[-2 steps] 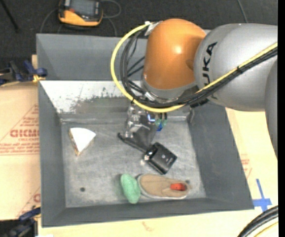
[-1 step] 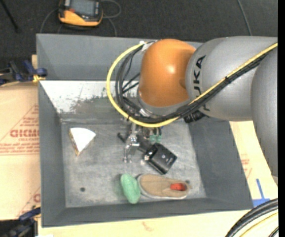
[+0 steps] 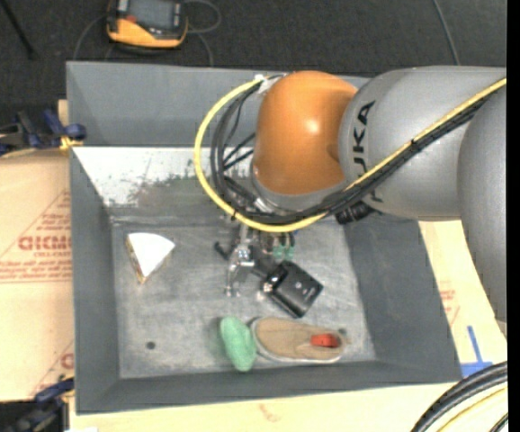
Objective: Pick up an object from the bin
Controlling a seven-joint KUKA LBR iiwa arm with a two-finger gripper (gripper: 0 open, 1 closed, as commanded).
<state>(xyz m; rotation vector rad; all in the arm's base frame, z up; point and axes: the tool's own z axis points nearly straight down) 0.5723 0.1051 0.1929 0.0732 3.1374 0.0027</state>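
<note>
Loose things lie flat in a grey metal bin (image 3: 94, 277), scattered as if dropped. A white wedge-shaped block (image 3: 149, 254) sits at nine o'clock from the jaws, well apart. The jaws hang low mid-bin, probably for a pick; spread or pressed together, I cannot tell. A small black box (image 3: 294, 292), nearest, lies just beside them at four o'clock.

End effector (image 3: 242, 273) low in grey bin (image 3: 94, 268), black box (image 3: 296, 292) just beside, white wedge (image 3: 149, 254) well apart
</note>
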